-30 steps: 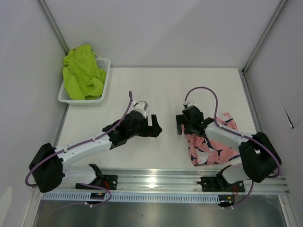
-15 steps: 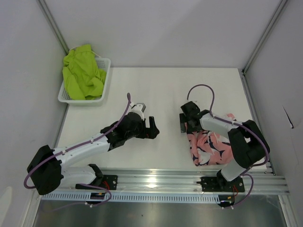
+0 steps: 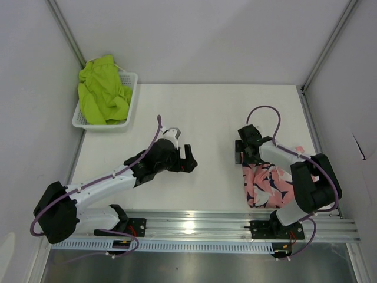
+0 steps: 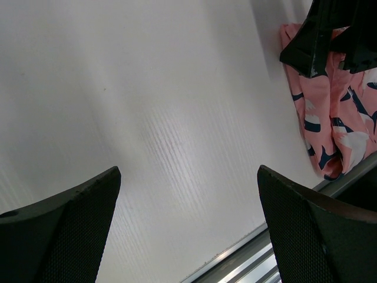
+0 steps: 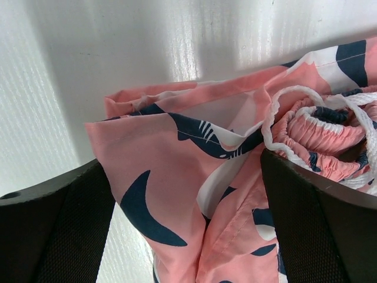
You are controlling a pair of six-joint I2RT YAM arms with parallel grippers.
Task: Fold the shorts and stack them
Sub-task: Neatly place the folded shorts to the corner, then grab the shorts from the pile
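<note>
From above, the pink shorts (image 3: 268, 184) lie bunched at the lower right of the counter (image 3: 206, 112), close to the metal rail. The right hand (image 3: 240, 152) stands spread open at their upper left edge. The left hand (image 3: 189, 160) is also spread open, over bare counter near the middle, well apart from any cloth. The lime green shorts (image 3: 103, 91) are heaped in the white basket (image 3: 132, 97) at upper left, spilling over its rim.

In the left wrist view, the two dark fingers (image 4: 65, 224) frame only bare counter. The pink pair shows in the upper right corner, partly behind the other arm.

In the right wrist view, the fingers (image 5: 53, 230) straddle a loose pink flap, with the gathered waistband and white drawstring (image 5: 294, 112) at right. Nothing is pinched.

The step looks like pushing the pink pair aside to the right with the open hand. It would go best by sliding the pink pair right with open fingers, while the left hand stays clear of it.

The right arm covers much of the pink pair from above, so how it is layered is unclear. Both wrist views cut off the fingers at the bottom edge, and the right hand's contact with the cloth cannot be judged. No logo can be made out on the green pair.
</note>
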